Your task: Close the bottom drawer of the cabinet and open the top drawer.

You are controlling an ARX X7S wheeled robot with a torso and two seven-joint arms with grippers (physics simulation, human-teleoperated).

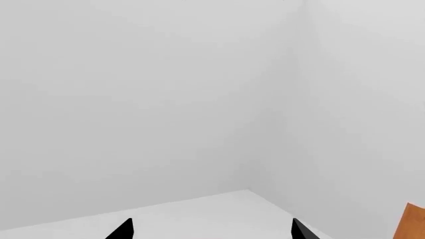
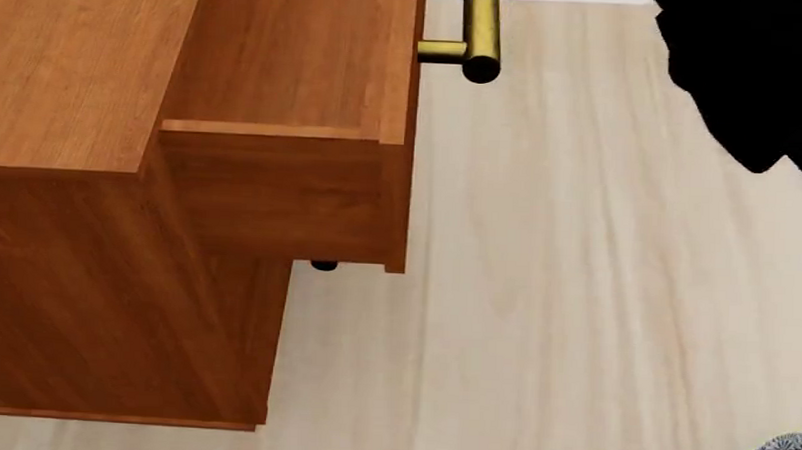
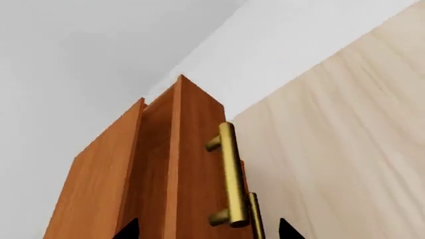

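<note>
Your robot stands on a pale wood-grain floor (image 2: 586, 292) with plain white walls (image 1: 146, 99) meeting in a corner. At the left of the head view sits the cabinet (image 2: 92, 274), boxy, reddish-brown, with fine wood grain. Its top drawer (image 2: 297, 131) is pulled out past the cabinet's front, a shallow open box whose brass bar handle (image 2: 478, 33) is a smooth round rod on short posts. A small dark end shows under the drawer's front; you cannot tell from here whether the bottom drawer is shut.

Your left wrist view shows mostly bare wall, a strip of white floor and an orange-brown sliver at the edge. The left end effector (image 1: 211, 230) has its two black tips spread wide, holding nothing.

Your right wrist view looks along the drawer front and catches a second brass handle (image 3: 255, 216) behind the first, which the head view hides. The right end effector (image 3: 207, 230) is spread too, its tips either side of the handle, not touching it.
</note>
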